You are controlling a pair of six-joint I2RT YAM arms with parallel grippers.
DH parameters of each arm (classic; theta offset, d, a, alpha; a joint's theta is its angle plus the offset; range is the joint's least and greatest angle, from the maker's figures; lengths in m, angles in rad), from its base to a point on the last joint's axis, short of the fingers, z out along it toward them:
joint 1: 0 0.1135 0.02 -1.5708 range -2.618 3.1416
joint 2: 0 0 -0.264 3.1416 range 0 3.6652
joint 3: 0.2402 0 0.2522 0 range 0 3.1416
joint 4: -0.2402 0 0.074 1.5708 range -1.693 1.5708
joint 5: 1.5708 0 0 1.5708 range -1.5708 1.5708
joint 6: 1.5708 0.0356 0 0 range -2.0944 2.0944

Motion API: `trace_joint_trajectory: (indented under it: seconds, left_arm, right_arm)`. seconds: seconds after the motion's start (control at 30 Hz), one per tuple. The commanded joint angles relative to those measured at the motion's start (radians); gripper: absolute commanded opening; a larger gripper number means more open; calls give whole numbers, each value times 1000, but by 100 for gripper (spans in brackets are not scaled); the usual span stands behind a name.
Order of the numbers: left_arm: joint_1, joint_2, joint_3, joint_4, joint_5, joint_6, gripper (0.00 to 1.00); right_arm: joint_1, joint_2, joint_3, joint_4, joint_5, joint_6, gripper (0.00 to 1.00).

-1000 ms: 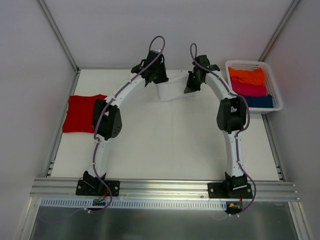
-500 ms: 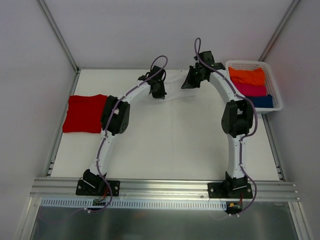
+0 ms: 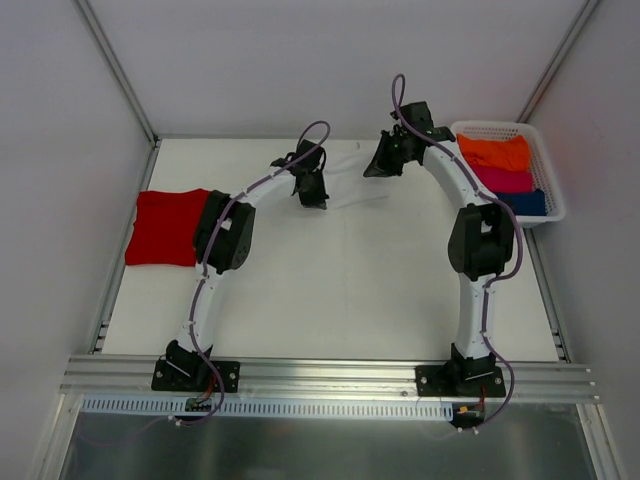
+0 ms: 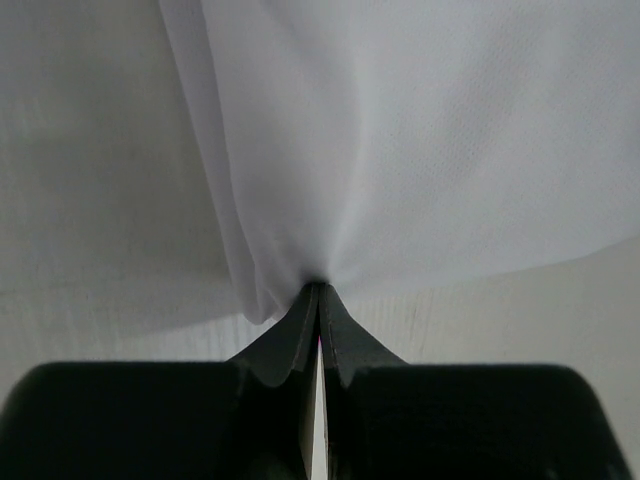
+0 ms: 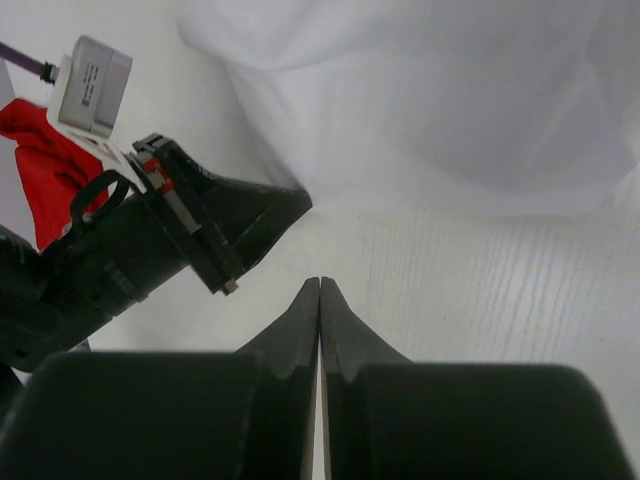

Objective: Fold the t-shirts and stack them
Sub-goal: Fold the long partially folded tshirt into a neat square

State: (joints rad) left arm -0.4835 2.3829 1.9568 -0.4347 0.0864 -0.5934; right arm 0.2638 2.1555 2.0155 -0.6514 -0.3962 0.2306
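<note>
Two arms reach toward the far half of the table (image 3: 330, 290), elbows bowed outward. Left gripper (image 3: 312, 194): sits left of centre, and in the left wrist view its fingers are clenched on a pinch of the white t-shirt (image 4: 420, 150). The thin cloth gathers into a point at the fingertips and fans out wide and smooth above them, with one edge running down the left side to the pinch. Right gripper (image 3: 380, 165): sits farther back and to the right, near the left gripper but apart from it. In the right wrist view its fingers are pressed together over bare table, tips short of the near edge of the white cloth, which lies in soft folds across the top of that view; cannot confirm any cloth between them. The same view shows the left gripper's black body entering from the left. From above, the white t-shirt is hard to separate from the white table; only a faint fold line shows between the two grippers. The red t-shirt (image 3: 162, 228) lies as a flat folded rectangle at the left edge of the table, well apart from both grippers. A white basket (image 3: 490, 124) stands at the far right corner holding orange (image 3: 495, 152), pink (image 3: 500, 180) and blue (image 3: 522, 203) folded garments in a row.
</note>
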Motion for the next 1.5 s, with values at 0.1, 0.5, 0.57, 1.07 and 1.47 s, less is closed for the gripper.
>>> trace_joint_trajectory:
  seconds: [0.1,0.5,0.57,1.07,1.47]
  left_arm:
    - [2,-113,-177,-76,22,-5,0]
    - [-18,-286,-432,-76,53,17,0]
    - [-29,-326,-490,-76,67,23,0]
    - [-138,-688,-670,-94,-33,37,0]
    - [-126,-640,-200,-417,-347,12,62]
  right_arm:
    - [-20,139,187,-53,49,-4,0]
    - [-9,201,113,-42,51,35,1]
    - [0,159,66,-22,51,23,1]
    - [25,-133,-20,-42,-59,-19,2]
    - [20,-140,-24,-142,-141,-102,27]
